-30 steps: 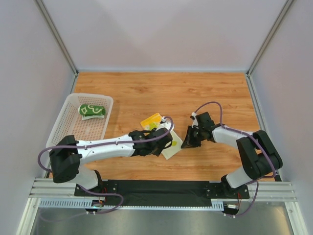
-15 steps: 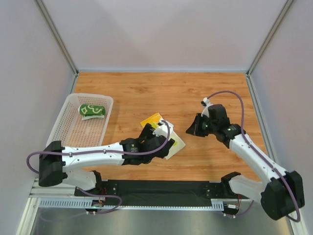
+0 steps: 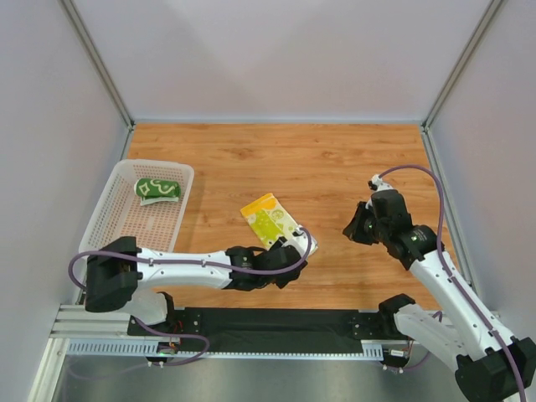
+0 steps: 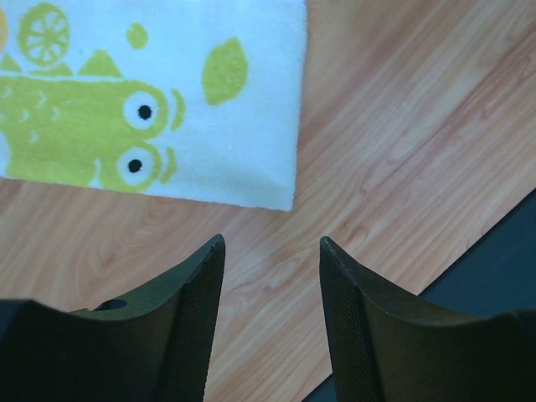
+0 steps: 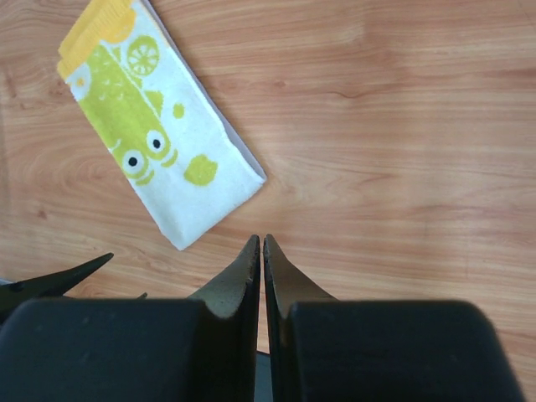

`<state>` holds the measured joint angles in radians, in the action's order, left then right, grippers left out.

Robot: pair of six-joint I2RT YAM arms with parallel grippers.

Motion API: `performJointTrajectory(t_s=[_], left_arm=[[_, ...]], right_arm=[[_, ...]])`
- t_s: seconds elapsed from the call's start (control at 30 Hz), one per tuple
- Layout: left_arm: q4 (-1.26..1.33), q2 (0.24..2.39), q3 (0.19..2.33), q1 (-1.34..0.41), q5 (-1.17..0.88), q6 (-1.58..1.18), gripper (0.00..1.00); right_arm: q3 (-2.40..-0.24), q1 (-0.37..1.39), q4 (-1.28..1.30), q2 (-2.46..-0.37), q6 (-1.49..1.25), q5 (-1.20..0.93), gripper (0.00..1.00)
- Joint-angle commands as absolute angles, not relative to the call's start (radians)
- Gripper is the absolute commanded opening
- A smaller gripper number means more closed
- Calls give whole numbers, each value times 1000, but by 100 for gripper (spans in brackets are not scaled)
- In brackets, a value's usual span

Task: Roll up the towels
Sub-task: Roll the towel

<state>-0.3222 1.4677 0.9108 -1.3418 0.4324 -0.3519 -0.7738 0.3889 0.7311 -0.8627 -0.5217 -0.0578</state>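
Note:
The yellow and lime-green towel [image 3: 270,219] lies flat on the wooden table as a folded strip with nothing holding it. It also shows in the left wrist view as towel [image 4: 167,100] and in the right wrist view as towel [image 5: 159,134]. My left gripper [image 3: 295,249] hovers just off its near corner, its jaws open [image 4: 272,243] over bare wood. My right gripper [image 3: 350,228] is well to the right of the towel, shut and empty [image 5: 261,240]. The dark green towel [image 3: 157,188] sits rolled inside the basket.
A white perforated basket [image 3: 126,224] stands at the left side of the table. Grey walls enclose the table on three sides. The black base rail [image 3: 276,322] runs along the near edge, its dark edge visible [image 4: 502,268] beside the left fingers.
My left gripper let go of the yellow towel and drew back toward the near edge. The right arm pulled away to the right. The towel now lies flat and uncovered.

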Motion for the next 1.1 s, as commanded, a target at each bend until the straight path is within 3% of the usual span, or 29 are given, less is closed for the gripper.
performJointTrajectory(t_s=[0.0, 0.43, 1.07], left_arm=[[-245, 1495, 908, -1345, 330, -318, 56], [-242, 1681, 971, -1345, 362, -313, 56], [-314, 1663, 1045, -1348, 396, -244, 59]], right_arm=[[-790, 382, 779, -844, -518, -6, 5], [-799, 380, 787, -864, -508, -40, 5], [-795, 379, 752, -887, -515, -98, 4]])
